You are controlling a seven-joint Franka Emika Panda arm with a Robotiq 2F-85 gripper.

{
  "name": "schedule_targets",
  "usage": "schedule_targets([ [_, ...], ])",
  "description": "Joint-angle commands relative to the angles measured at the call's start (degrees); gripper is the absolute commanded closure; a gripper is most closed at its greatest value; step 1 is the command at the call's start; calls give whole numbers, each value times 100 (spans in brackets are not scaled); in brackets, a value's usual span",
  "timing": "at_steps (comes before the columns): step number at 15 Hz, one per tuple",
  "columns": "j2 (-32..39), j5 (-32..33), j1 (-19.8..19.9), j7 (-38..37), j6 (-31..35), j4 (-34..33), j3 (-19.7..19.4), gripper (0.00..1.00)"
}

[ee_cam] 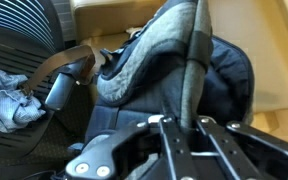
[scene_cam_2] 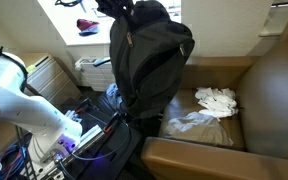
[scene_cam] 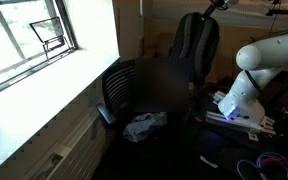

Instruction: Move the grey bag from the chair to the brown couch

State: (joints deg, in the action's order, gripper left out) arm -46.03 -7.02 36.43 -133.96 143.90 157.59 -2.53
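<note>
Your gripper (ee_cam: 180, 124) is clamped on the top strap of the grey bag (scene_cam_2: 149, 60). In the wrist view the strap runs straight down into the jaws. The bag hangs upright from that grip, up in the air. In an exterior view it sits high and to the right of the black chair (scene_cam: 119, 90), clear of the chair's seat, where only a crumpled grey cloth (scene_cam: 144, 125) lies. In an exterior view the bag hangs in front of the left end of the brown couch (scene_cam_2: 274, 90), and its body covers part of the seat. Two white cloths (scene_cam_2: 214, 100) lie on the couch cushion just right of the bag. You cannot tell whether the bag's bottom touches anything, because it blends into the dark clutter below. The white arm (scene_cam: 264, 60) stands at the left of that view.
</note>
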Motion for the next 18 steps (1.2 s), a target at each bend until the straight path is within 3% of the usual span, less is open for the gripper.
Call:
schedule_targets([
  [1, 1458, 72, 367, -711, 824, -53, 133, 96],
  [5, 3099, 96, 534, -1244, 1064, -382, -242, 96],
  [6, 2366, 116, 300, -1110, 987, 6, -239, 85],
  [8, 2972, 119, 293, -1178, 1091, -170, -441, 85],
  [9, 2910, 319, 364, -1426, 1145, -120, -360, 96],
  [10, 3192, 796, 893, -2311, 1720, -216, 171, 96],
  [11, 3414, 197, 1661, -1522, 1879, -371, 562, 96],
  [15, 3595, 255, 2759, -1552, 2153, -1123, 1028, 96],
  [18, 3866, 43, 3961, -1536, 2343, -1787, 1842, 96],
])
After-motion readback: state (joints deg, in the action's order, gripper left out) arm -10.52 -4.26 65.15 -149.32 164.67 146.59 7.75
